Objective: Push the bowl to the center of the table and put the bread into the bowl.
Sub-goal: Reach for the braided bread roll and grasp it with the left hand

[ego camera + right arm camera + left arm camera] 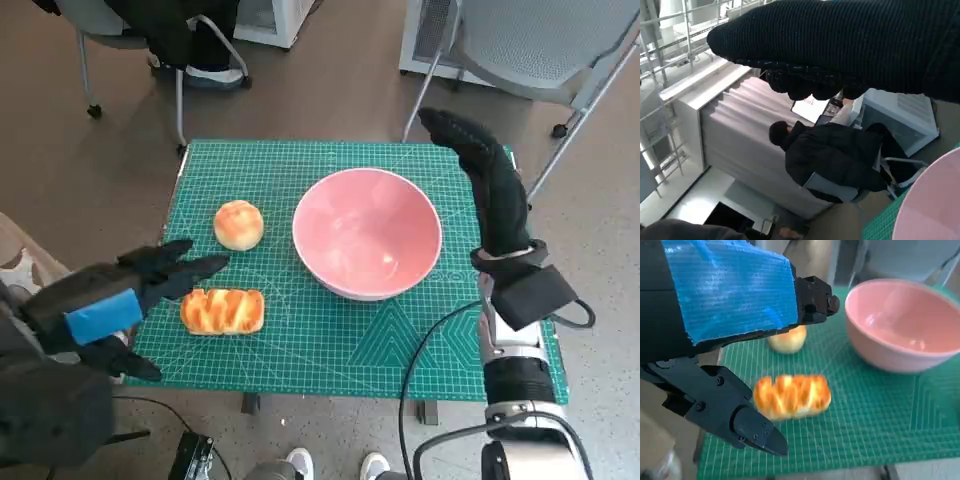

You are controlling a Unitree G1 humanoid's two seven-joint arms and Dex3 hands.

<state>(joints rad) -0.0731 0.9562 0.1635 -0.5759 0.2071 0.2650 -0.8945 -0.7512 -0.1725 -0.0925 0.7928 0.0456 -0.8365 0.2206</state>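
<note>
Bread (222, 310) just beside left hand (110, 305) fingers (190, 268), untouched.

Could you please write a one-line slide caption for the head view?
Open left hand nears braided bread; gloved right hand beside empty pink bowl.

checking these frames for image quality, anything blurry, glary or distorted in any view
Head view: sharp, evenly lit, soft glare inside the glossy pink bowl. Left wrist view: the striped golden bread loaf and the round pale bun are soft and out of focus, the blue-taped black left hand crisper. Right wrist view: turned sideways, bright background washed out, the black knitted right hand dark.
</note>
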